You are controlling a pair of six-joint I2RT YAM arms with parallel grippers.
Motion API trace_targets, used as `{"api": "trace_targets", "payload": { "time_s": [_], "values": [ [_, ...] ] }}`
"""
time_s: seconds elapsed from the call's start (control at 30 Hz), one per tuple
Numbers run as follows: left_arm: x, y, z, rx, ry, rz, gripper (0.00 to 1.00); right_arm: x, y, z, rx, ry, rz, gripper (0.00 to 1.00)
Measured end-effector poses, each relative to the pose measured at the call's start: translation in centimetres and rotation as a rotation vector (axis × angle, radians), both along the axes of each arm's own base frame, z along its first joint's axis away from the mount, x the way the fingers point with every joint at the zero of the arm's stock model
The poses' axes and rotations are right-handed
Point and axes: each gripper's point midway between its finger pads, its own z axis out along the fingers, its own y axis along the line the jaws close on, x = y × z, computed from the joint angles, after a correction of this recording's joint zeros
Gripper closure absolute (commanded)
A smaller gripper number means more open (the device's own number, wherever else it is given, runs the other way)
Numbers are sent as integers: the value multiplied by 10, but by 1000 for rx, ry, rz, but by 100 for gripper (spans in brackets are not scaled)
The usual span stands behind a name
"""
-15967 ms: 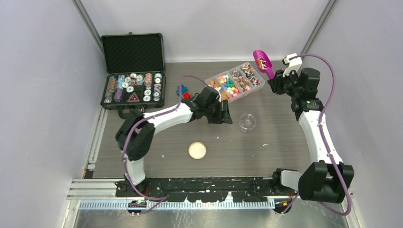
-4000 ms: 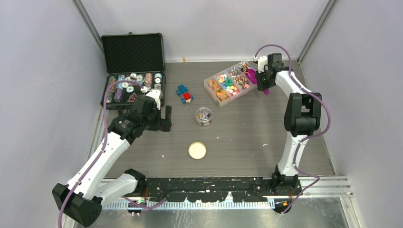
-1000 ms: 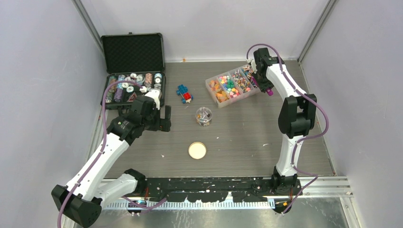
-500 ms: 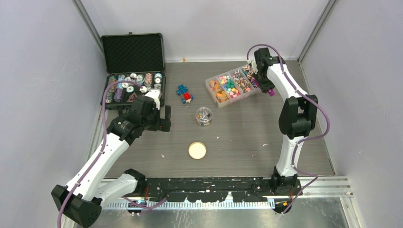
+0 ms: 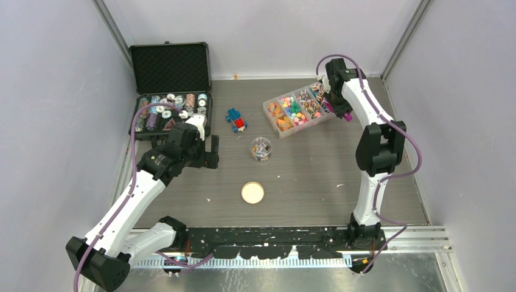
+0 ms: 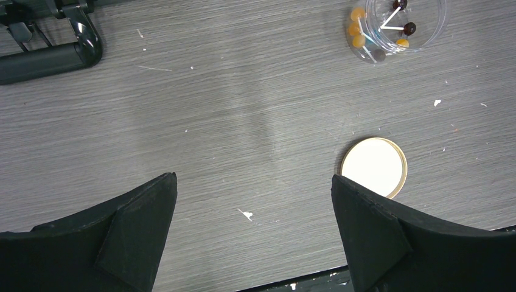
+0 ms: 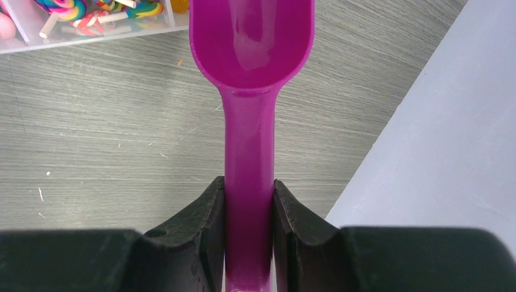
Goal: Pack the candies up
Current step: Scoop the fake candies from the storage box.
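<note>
Clamped the handle of a magenta plastic scoop (image 7: 251, 42) between the two fingers of the right pincer (image 7: 248, 182), closed tight against both sides of it. Held that scoop at about 1 o'clock on the grey wood-grain tabletop (image 5: 304, 176), just beside the 3 o'clock end of a clear plastic tray with divided compartments (image 5: 308, 120), with the bowl pointing away from the wrist. Could not tell whether the bowl's tip touched the tray.

Found the candies (image 5: 294, 107), tiny sweets in orange, green, pink and mixed colours, sorted in the tray's compartments. Saw a few stick lollipops (image 6: 359, 35), orange and dark-headed, lying inside a small clear round jar (image 6: 433, 38) near the middle of the tabletop, at 7 o'clock of the tray and apart from it.

Held the left pincer (image 6: 252, 177) spread wide, gripping nothing, above the tabletop at 9 o'clock of the jar. Noted a round cream-coloured disc (image 5: 252, 193) lying flat at 6 o'clock of the jar, apart from it; in the left wrist view, just beyond the right-hand fingertip.

Found a black hard case (image 5: 170, 67) standing open at 10 o'clock on the tabletop, its lower half full of round spools. Saw a blue-and-red toy brick figure (image 5: 235, 120) between the case and the tray, at 11 o'clock of the jar.
</note>
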Motion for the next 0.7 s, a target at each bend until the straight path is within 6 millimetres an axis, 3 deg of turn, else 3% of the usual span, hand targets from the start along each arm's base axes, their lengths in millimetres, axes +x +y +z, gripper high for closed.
{"api": "trace_targets", "payload": {
  "time_s": [0.7],
  "values": [
    [0, 0, 0, 0, 0, 0, 0, 23, 6, -15, 15, 19, 5, 100]
  ]
}}
